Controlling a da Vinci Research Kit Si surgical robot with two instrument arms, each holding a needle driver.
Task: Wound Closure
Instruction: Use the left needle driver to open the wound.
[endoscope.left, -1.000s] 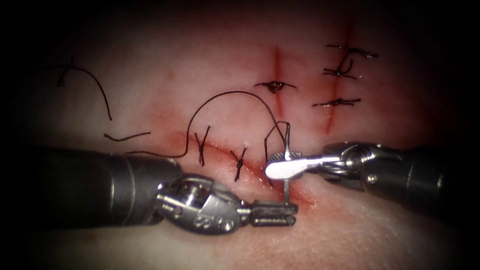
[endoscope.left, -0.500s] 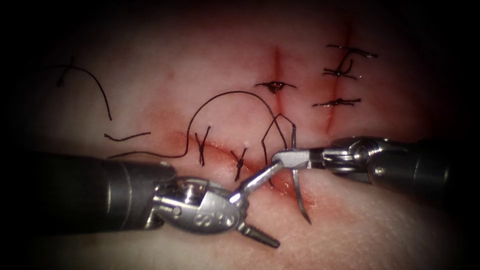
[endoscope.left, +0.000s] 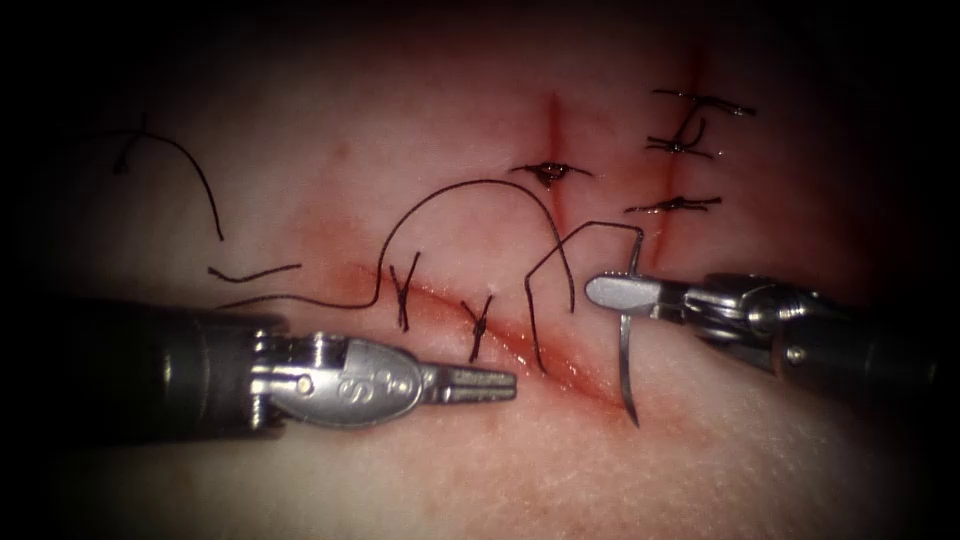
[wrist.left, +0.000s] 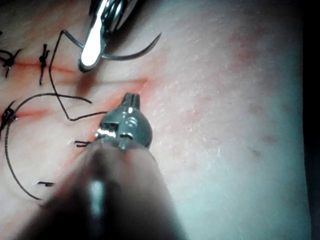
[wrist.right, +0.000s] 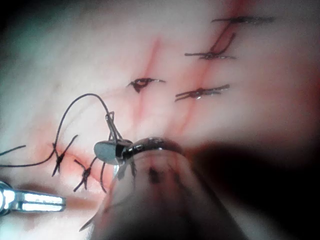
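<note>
tissue (endoscope.left: 700, 450) carries the cut (endoscope.left: 450, 305) running from 9 toward 4 o'clock, two tied stitches across it. Left hand (endoscope.left: 480, 383): closed on nothing, tip just below the cut. It let go of the needle a second back and retreated toward 9 o'clock. Right hand (endoscope.left: 612, 293) clamped on needle (endoscope.left: 626, 370) near its upper, thread end; needle free of tissue, point hanging toward 6 o'clock right of the cut. thread (endoscope.left: 470, 190) arcs back toward 10 o'clock. Step: needle drawn out and taken over by right. No containers.
</note>
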